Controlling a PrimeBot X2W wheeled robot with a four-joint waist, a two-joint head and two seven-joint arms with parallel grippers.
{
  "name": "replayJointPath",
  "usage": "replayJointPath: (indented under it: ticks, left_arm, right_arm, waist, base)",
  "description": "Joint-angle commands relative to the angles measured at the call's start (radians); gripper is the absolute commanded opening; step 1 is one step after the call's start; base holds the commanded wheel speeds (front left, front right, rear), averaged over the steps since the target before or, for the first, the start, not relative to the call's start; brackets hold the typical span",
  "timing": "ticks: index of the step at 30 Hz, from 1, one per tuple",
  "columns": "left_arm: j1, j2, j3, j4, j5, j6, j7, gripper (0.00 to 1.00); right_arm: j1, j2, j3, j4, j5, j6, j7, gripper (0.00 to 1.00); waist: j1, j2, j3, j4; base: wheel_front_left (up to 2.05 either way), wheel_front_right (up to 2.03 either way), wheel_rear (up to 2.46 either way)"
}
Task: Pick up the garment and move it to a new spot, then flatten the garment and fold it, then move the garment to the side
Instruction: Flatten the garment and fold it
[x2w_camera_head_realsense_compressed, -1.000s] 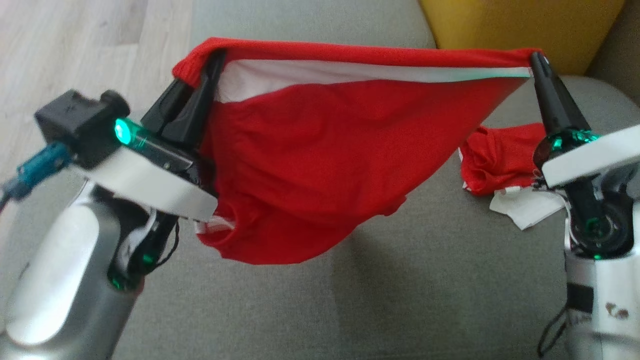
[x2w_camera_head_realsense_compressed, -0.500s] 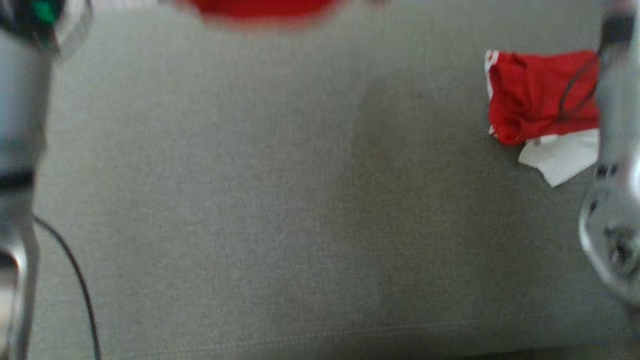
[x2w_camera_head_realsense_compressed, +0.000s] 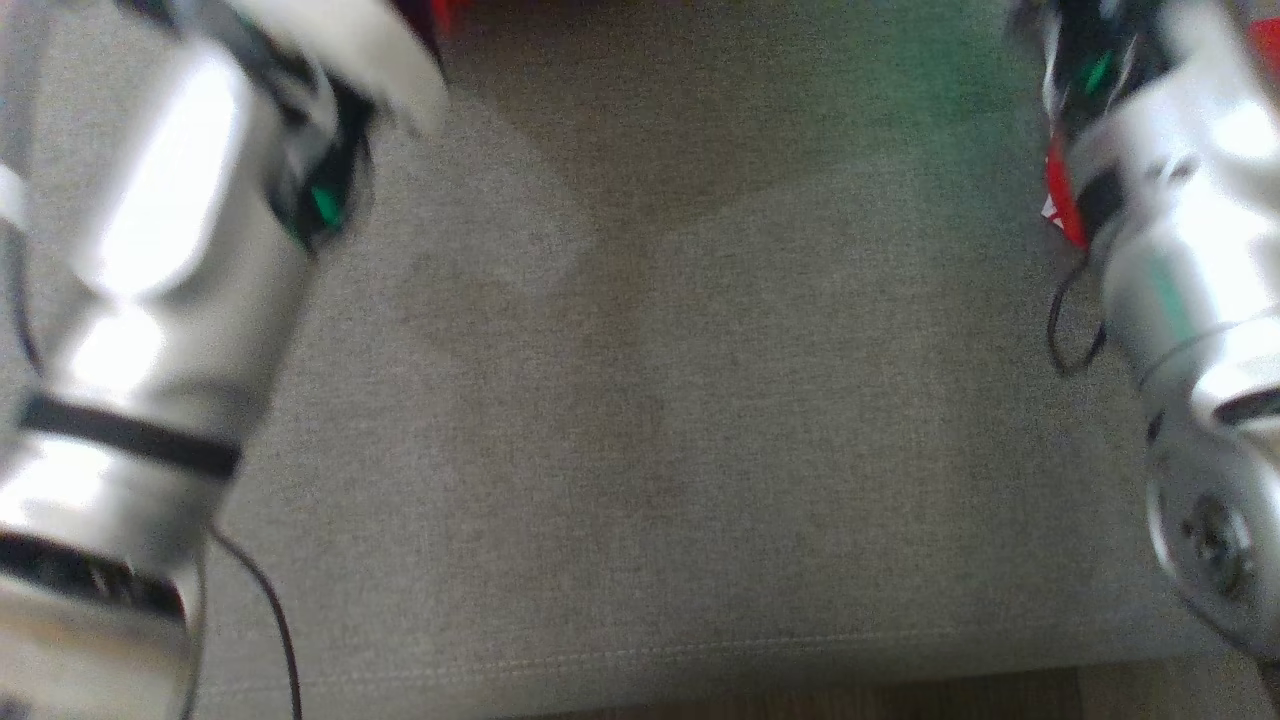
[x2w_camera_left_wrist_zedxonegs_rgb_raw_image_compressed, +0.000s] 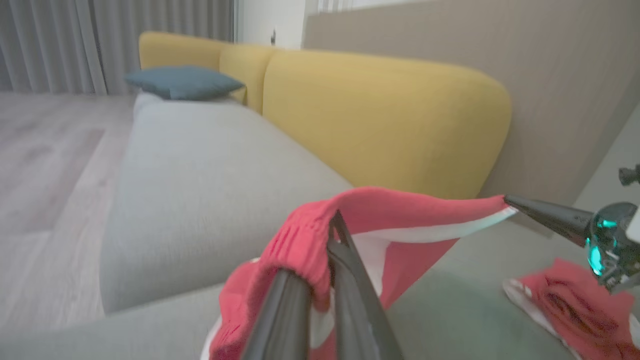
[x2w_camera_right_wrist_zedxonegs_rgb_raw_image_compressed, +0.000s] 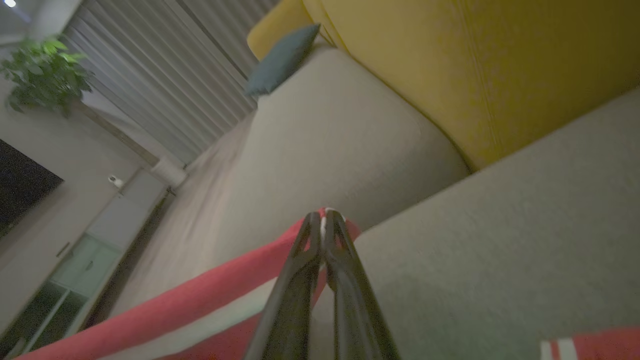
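1. Sofa seat: this broad grey cushion is where the cloth will land. A hurried lowering could let the loose lower part bunch under itself and leave creases to flatten.
2. Yellow backrest: it stands behind the stretched cloth, so a swing rearward could drag the fabric against it.
3. Garment: red with a white band, it is held up by its top edge and drawn taut between the two arms above the seat. I cannot tell whether its lower hem touches the cushion. If the arms part further, the edge may slip out of one grip.
4. Second red garment: it lies crumpled on the seat near the right arm, where the hanging cloth could settle on it or catch it. No container is in play; the seat alone bears things.
5. Left pincer: it is clenched on the gathered waistband corner. Cloth drapes over one finger and might cling on release.
6. Right pincer: it is clenched on the opposite corner by its very tips. In my judgement this thin hold is the likeliest to slip.
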Motion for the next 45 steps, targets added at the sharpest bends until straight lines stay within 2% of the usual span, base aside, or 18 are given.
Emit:
replayJointPath:
  ticks: [1,5,10,18,26,32,38,45]
  left_arm:
    - [-0.022,0.044,0.019,-0.037,-0.01,0.001,-0.011,0.0]
    - [0.124,0.063,-0.064,-0.088,-0.029,0.001,-0.012,0.0]
    - [0.28,0.088,-0.171,-0.139,-0.039,0.001,-0.012,0.0]
    - [0.42,0.109,-0.326,-0.167,-0.046,0.001,-0.012,0.0]
    - [0.528,0.101,-0.355,-0.176,-0.039,0.005,-0.012,0.0]
    - [0.629,0.101,-0.376,-0.233,-0.051,0.04,-0.009,0.0]
    - [0.707,0.094,-0.406,-0.34,-0.063,0.083,0.019,0.0]
    - [0.742,0.101,-0.413,-0.434,-0.071,0.123,0.043,0.0]
  right_arm:
    - [-0.017,0.014,0.014,-0.027,-0.001,-0.001,0.006,0.0]
    - [0.07,0.01,0.048,0.002,-0.003,-0.001,0.062,0.0]
    - [0.173,-0.03,0.09,0.005,-0.001,-0.001,0.158,0.0]
    - [0.342,-0.106,0.174,-0.078,0.024,-0.001,0.31,0.0]
    - [0.515,-0.177,0.224,-0.213,0.094,-0.001,0.431,0.0]
    - [0.641,-0.241,0.237,-0.323,0.141,-0.001,0.499,0.0]
    - [0.756,-0.316,0.206,-0.434,0.172,-0.001,0.57,0.0]
    - [0.837,-0.361,0.126,-0.579,0.176,-0.001,0.622,0.0]
  waist:
    - [-0.0001,0.0,-0.007,0.004]
    - [-0.0001,0.0,-0.042,0.013]
    - [-0.0001,0.0,-0.115,0.024]
    - [-0.0001,0.0,-0.233,0.027]
    - [-0.0001,0.0,-0.334,0.006]
    - [-0.0001,0.0,-0.405,-0.026]
    - [-0.0001,0.0,-0.438,-0.045]
    - [-0.0001,0.0,-0.447,-0.047]
  base:
    - [0.0,0.0,0.0]
    - [0.0,0.0,0.0]
    - [0.0,0.0,0.0]
    - [0.0,0.0,0.0]
    - [0.0,0.0,0.0]
    - [0.0,0.0,0.0]
    - [0.0,0.0,0.0]
    - [0.0,0.0,0.0]
